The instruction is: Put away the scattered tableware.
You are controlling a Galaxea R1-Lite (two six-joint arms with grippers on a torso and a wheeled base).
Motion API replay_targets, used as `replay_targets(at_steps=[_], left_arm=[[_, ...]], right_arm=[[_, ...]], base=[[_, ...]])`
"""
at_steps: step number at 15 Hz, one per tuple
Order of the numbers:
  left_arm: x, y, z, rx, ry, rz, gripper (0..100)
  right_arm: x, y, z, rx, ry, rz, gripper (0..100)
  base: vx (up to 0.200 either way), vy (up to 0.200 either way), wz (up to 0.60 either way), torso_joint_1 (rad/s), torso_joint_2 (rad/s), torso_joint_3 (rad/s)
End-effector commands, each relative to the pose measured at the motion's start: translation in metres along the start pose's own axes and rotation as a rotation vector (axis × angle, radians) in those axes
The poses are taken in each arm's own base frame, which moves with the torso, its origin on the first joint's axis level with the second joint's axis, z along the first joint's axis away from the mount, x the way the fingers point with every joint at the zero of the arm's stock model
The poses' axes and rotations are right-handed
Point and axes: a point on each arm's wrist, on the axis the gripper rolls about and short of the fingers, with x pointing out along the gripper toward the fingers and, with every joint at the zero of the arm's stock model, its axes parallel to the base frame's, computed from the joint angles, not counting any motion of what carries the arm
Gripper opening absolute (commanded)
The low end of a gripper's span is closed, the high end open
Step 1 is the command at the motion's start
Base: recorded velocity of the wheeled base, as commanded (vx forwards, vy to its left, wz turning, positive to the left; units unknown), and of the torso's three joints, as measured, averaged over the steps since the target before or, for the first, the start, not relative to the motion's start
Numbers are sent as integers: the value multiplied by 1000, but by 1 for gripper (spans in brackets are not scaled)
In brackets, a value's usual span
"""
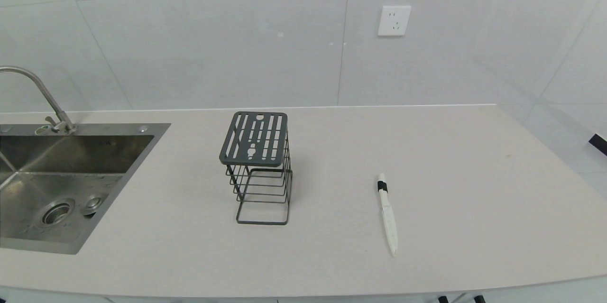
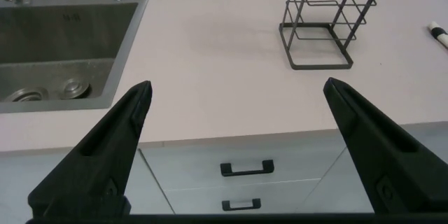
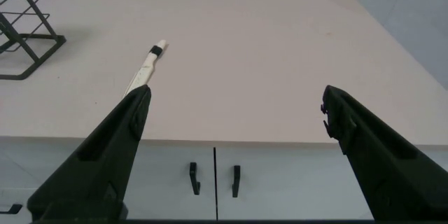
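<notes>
A white knife (image 1: 387, 215) lies flat on the pale table (image 1: 450, 160), to the right of centre and well apart from everything else. Its pointed end is towards the near edge, and a black band wraps it close to the far end. The blade seems to sit in a matching cover, though that is hard to make out. Left of it, near the middle of the table, a dark wire rack (image 1: 258, 165) with a slotted top plate stands upright. It leans slightly in the head view, and nothing shows in its slots. Further left, a steel sink (image 1: 95, 128) is set into the table, with a curved tap (image 1: 59, 125) behind it. A white socket (image 1: 394, 20) sits on the tiled wall. The left hand (image 2: 238, 87) hangs in front of the table's near edge above the drawers (image 2: 246, 169), fingers spread wide and holding nothing. The rack (image 2: 325, 14) and the sink (image 2: 105, 0) lie beyond it. The right hand (image 3: 236, 92) is likewise spread wide and holds nothing, hanging before the cupboard doors (image 3: 194, 178). The knife (image 3: 143, 70) lies on the table beyond its fingers.
</notes>
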Motion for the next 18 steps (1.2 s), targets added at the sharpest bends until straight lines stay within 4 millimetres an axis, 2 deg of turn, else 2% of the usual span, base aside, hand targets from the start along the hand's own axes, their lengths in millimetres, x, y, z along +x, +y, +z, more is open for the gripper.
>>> replay_targets(at_steps=[1,6,14,15,16,18], left_arm=[[0,0,0,1,1,0,100],[0,0,0,0,1,0,100],[0,0,0,0,1,0,100],[0,0,0,0,1,0,100],[0,0,0,0,1,0,100],[0,0,0,0,1,0,100]], right_arm=[[0,0,0,0,1,0,100],[0,0,0,0,1,2,100],[0,1,2,-26,-21,29,100],[-1,1,16,-44,-163,51,100],[-3,3,22,-73,-221,122,100],[-3,6,21,-78,-165,277,100]], base=[[0,0,0,251,-46,203],[0,0,0,246,-60,175],[0,0,0,8,-3,5],[0,0,0,0,0,0],[0,0,0,0,0,0],[0,0,0,0,0,0]])
